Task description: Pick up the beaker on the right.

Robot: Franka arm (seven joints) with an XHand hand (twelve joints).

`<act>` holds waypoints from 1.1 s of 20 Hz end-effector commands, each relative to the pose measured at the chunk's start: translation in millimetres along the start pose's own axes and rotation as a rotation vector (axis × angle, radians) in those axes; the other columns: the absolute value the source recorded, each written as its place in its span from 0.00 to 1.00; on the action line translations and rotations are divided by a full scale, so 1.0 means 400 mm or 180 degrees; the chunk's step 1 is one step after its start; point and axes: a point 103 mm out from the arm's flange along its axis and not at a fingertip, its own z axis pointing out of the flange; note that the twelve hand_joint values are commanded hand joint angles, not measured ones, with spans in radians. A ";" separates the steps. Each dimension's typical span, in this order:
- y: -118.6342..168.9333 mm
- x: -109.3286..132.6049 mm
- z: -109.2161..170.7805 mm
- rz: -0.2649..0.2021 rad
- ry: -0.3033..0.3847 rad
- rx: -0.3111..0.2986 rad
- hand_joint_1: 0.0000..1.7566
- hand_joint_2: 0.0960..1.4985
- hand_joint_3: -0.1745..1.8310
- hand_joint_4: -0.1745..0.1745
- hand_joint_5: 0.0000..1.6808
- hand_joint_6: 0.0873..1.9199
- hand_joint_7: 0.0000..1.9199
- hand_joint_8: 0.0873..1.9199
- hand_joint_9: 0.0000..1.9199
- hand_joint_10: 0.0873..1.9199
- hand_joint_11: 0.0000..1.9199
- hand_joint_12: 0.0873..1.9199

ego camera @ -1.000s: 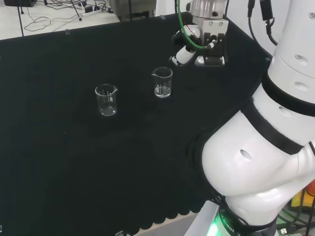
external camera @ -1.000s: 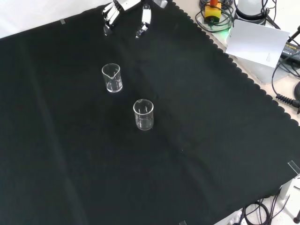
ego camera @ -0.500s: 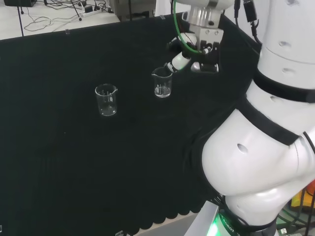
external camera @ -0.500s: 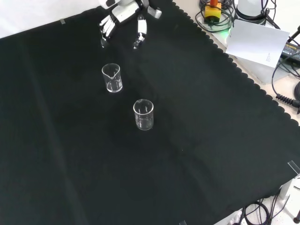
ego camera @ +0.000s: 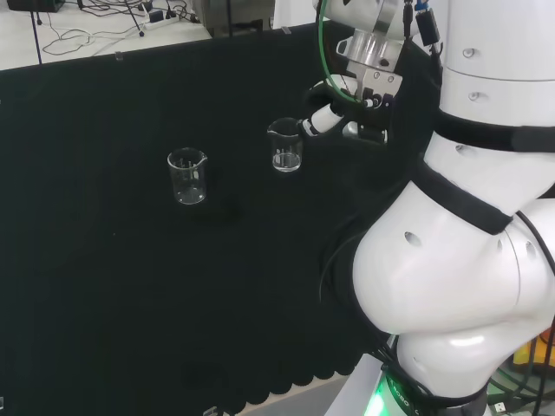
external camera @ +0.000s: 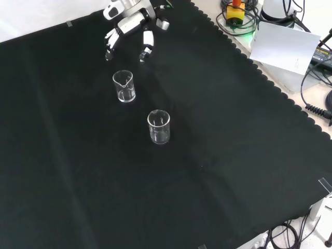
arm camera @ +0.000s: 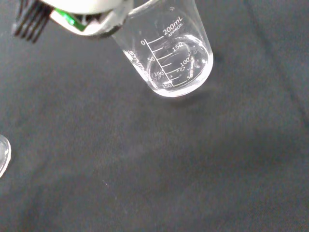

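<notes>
Two clear glass beakers stand upright on the black cloth. In the head view the right beaker (ego camera: pixel 285 145) is close to the hand (ego camera: pixel 345 119), which hovers just to its right with fingers spread and holding nothing. The left beaker (ego camera: pixel 187 176) stands apart. In the front view the hand (external camera: pixel 129 32) hangs just beyond the farther beaker (external camera: pixel 124 86), fingertips pointing down toward it without touching; the nearer beaker (external camera: pixel 159 126) stands free. The wrist view has a graduated beaker (arm camera: pixel 170 54) close under the hand (arm camera: pixel 89 13).
The arm's white links (ego camera: pixel 468 260) rise at the right of the head view. In the front view, cables and a white sheet (external camera: pixel 288 49) lie beyond the cloth's scalloped right edge. A glass rim (arm camera: pixel 3 155) shows at the wrist view's edge.
The hand has come down and moved toward the right beaker over the last second, its fingers staying spread. Both beakers have stayed in place.
</notes>
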 end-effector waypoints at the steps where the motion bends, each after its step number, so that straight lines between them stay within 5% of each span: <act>1: 0.033 -0.019 0.048 -0.0124 0.0219 0.0059 0.43 0.33 0.37 0.33 0.24 0.00 0.09 0.33 0.17 0.33 0.01 0.73; 4: 0.042 -0.025 0.070 -0.0160 0.0235 0.0066 0.42 0.33 0.36 0.33 0.24 0.00 0.08 0.33 0.16 0.33 0.00 0.73; 14: 0.059 -0.033 0.111 -0.0289 0.0416 -0.0347 0.41 0.32 0.33 0.32 0.23 0.00 0.07 0.34 0.13 0.33 0.00 0.71; 22: 0.100 -0.046 0.138 -0.0367 0.0534 -0.0262 0.42 0.32 0.32 0.32 0.23 0.00 0.06 0.34 0.13 0.33 0.00 0.70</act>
